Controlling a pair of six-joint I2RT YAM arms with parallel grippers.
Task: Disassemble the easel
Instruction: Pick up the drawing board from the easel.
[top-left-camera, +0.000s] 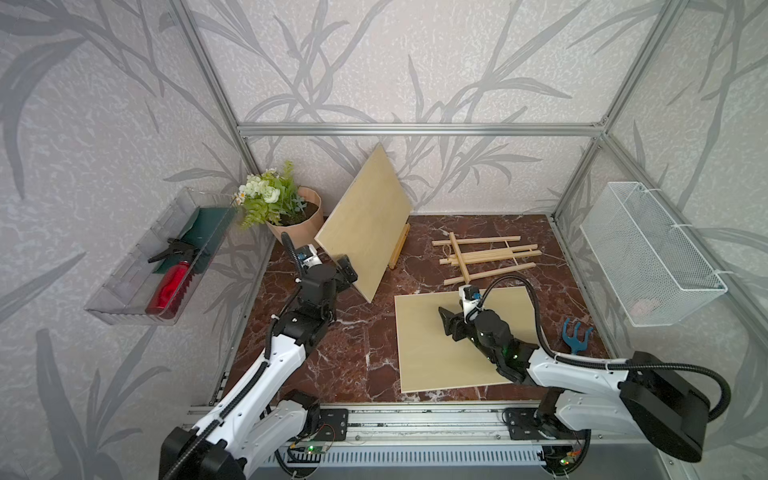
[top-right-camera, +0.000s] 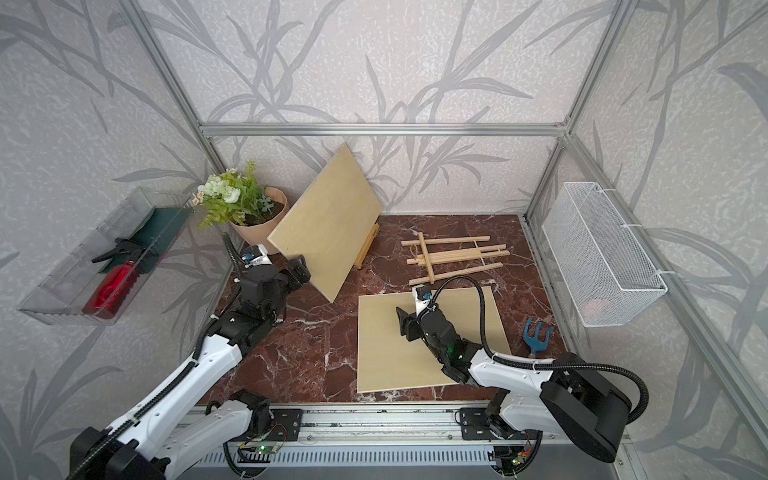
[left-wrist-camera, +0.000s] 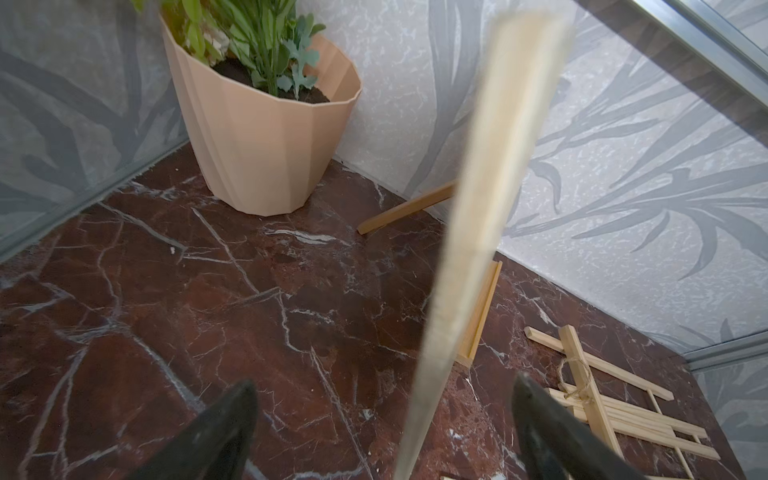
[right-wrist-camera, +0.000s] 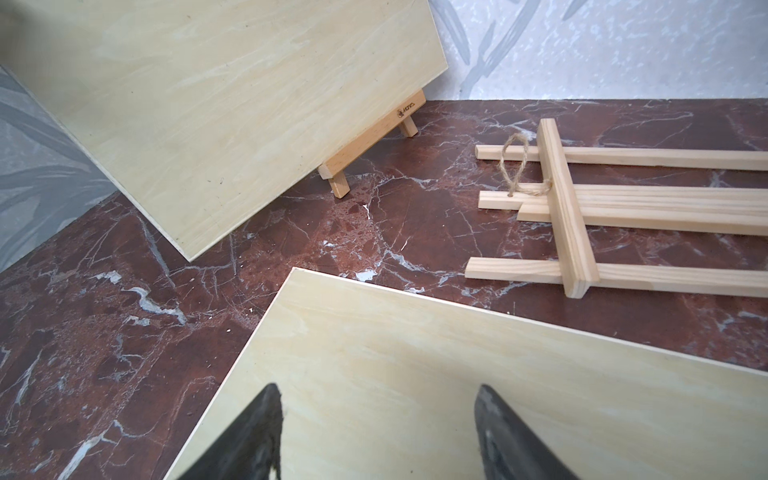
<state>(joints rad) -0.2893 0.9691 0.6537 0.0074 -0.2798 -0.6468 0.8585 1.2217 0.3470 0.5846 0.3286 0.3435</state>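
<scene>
A small wooden easel (top-left-camera: 400, 245) (right-wrist-camera: 374, 141) stands at the back and carries a tilted plywood board (top-left-camera: 365, 224) (top-right-camera: 328, 220). My left gripper (top-left-camera: 349, 270) (left-wrist-camera: 384, 382) is open at the board's lower left edge. In the left wrist view that edge (left-wrist-camera: 457, 266) runs between the two fingers and touches neither. Another board (top-left-camera: 436, 357) (right-wrist-camera: 457, 374) lies flat on the table. My right gripper (top-left-camera: 444, 320) (right-wrist-camera: 377, 387) hovers open over it, with nothing between its fingers. A folded easel (top-left-camera: 486, 257) (right-wrist-camera: 623, 208) with a twine loop lies flat at the back right.
A beige flower pot (top-left-camera: 295, 220) stands just behind my left arm. A clear bin (top-left-camera: 124, 307) on the left wall holds a red spray bottle (top-left-camera: 170, 286). A white wire basket (top-left-camera: 652, 253) hangs on the right wall. A blue hand rake (top-left-camera: 575, 334) lies near my right arm.
</scene>
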